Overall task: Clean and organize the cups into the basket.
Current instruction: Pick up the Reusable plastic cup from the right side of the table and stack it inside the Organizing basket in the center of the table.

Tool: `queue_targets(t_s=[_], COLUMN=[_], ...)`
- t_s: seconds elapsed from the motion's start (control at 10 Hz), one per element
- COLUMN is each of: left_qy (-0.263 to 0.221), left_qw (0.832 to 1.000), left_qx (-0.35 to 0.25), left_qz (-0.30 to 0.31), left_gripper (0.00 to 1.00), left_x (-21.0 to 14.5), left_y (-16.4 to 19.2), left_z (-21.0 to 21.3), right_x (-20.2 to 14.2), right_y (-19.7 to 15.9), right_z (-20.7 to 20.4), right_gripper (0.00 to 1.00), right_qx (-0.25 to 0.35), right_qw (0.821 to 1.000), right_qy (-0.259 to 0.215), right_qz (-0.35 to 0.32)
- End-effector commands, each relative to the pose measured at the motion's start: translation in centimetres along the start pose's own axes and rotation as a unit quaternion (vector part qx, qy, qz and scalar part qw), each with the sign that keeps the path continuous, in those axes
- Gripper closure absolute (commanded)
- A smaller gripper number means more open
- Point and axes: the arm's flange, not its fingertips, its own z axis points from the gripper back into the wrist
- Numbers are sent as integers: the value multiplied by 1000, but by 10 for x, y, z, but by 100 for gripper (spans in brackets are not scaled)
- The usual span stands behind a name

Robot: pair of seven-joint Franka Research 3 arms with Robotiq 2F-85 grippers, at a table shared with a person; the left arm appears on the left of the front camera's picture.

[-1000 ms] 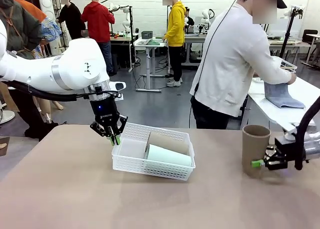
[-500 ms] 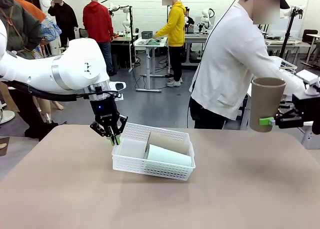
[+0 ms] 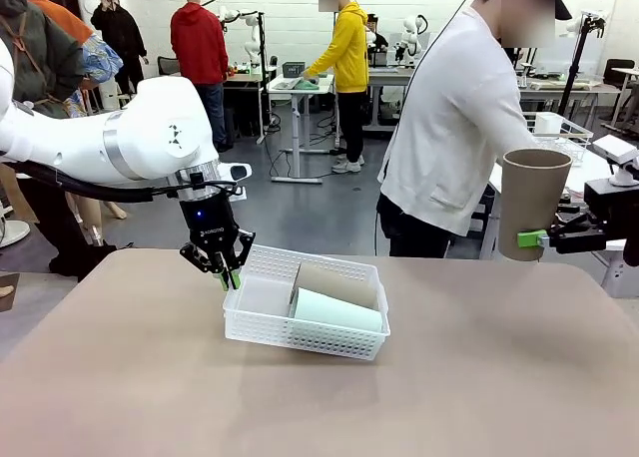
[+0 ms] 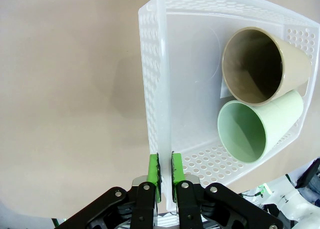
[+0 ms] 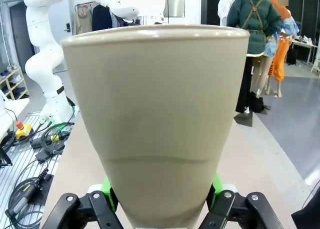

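Note:
The white lattice basket (image 3: 300,329) sits on the tan table a little left of centre. My left gripper (image 3: 228,274) is shut on the rim of its left end wall, and the left wrist view shows the green pads (image 4: 154,170) pinching that wall (image 4: 152,79). Two cups lie on their sides in the basket: a brown one (image 3: 334,281) (image 4: 260,64) and a mint green one (image 3: 337,310) (image 4: 255,129). At the far right my right gripper (image 3: 531,241) (image 5: 161,189) is shut on the lower part of another brown cup (image 3: 532,196) (image 5: 155,114), upright and well above the table.
A person in a white top (image 3: 454,128) stands at the far edge, turned toward a side table (image 3: 599,193) on the right. The tan table (image 3: 319,407) has open surface in front and to the right of the basket.
My right gripper has lifted the brown cup off the table's right side and now holds it in the air, nearly still. The left gripper and the basket have not moved.

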Motion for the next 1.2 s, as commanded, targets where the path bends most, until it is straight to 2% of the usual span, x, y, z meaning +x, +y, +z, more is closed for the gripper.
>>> queue_targets(t_s=[0.0, 0.2, 0.3, 0.5, 0.7, 1.0, 1.1], left_qy=[-5, -5, -5, -5, -5, -5, -5], left_qw=[1000, 1000, 1000, 1000, 1000, 1000, 1000], left_qx=[-1, -1, -1, -1, -1, -1, -1], left_qz=[1, 1, 1, 1, 1, 1, 1], left_gripper=[100, 100, 100, 100, 100, 100, 100], left_x=[-1, -1, -1, -1, -1, -1, -1], left_y=[-1, -1, -1, -1, -1, -1, -1], left_z=[1, 1, 1, 1, 1, 1, 1], right_x=[0, 0, -1, 43, 77, 97, 102], right_y=[-1, -1, 0, -6, -23, -36, -35], right_z=[1, 1, 0, -38, -92, -156, -187], right_gripper=[80, 80, 21, 21, 21, 21, 21], right_qx=[3, 3, 0, 30, 69, 120, 137], right_qw=[1000, 1000, 1000, 996, 985, 968, 957], right_qy=[1, 1, 0, 77, 159, 222, 257], right_qz=[5, 5, -1, 29, 7, -3, -4])
